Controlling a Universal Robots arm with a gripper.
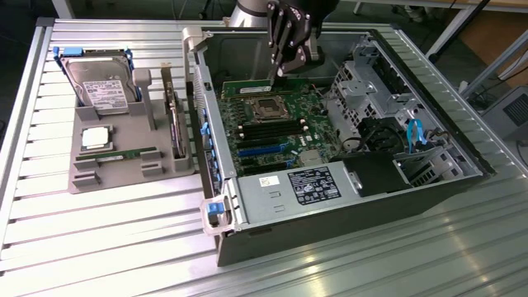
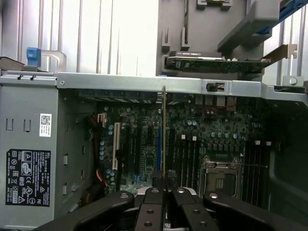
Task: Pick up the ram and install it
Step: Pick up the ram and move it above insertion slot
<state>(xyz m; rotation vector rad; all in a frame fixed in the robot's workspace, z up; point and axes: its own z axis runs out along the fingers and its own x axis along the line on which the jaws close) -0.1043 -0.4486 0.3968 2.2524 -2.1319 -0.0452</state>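
1. Fingers (image 2: 150, 207) of the gripper (image 2: 163, 192): black, closed in from both sides and pinching the ram (image 1: 251, 90) between them.
2. Ram: a thin green stick with a white label strip. In the wrist view it appears edge-on as 1 narrow line running out from the fingers. In the exterior view it is held level inside the open computer case (image 1: 347, 229), toward the far end of the case.
3. Motherboard (image 2: 192, 139): green, lying flat on the case floor directly below the ram. The ram lines up alongside the long black memory slots (image 1: 268, 130), near the square processor socket (image 2: 219, 180). Contact between ram and board cannot be determined.
4. Power supply (image 1: 289, 189): a grey box with a black label, fixed at the near end of the case in the exterior view, well apart from the gripper.
5. Grey tray (image 1: 115, 179): just beside the case, on the exterior view's left. It carries a silver hard drive (image 1: 103, 90), a small square processor chip (image 1: 95, 137), an expansion card (image 1: 175, 124) standing on edge, and another green stick (image 1: 115, 154).
6. Counter (image 1: 99, 247): ribbed aluminium, supporting both case and tray.
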